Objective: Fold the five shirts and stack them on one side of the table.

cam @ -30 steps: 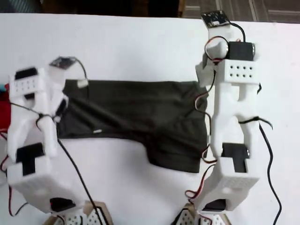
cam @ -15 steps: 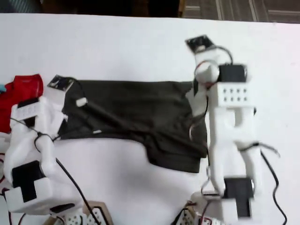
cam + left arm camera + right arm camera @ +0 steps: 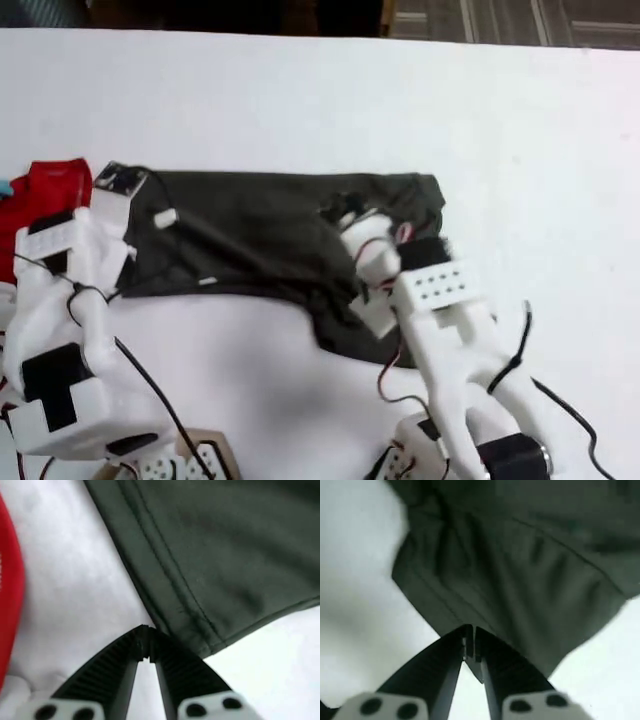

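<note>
Black fingers (image 3: 117,662) of the left gripper (image 3: 146,647): closed on what? (student)

On the hem of the dark shirt (image 3: 250,225), near one corner. The tips meet, with the hem's edge seemingly pinched between them. The right gripper (image 3: 470,645) is likewise closed at the opposite side of the shirt, where cloth gathers into creases at its tips. (legend)

Why hold both ends? (student)

Judging from the task, one end anchors the shirt on the white surface (image 3: 300,90) so that the other can be carried over into a fold. The shirt lies spread across the middle, one part bulging toward the arms' bases, so the fold looks unfinished. (legend)

What lies around, and what obstructs? (student)

A red shirt (image 3: 55,190) lies beside the left arm, parted from the dark one by a strip of bare surface. The right arm overhangs the shirt's right part and hides it. A raised diagonal crease (image 3: 250,255) crosses the cloth and may need smoothing. (legend)
</note>
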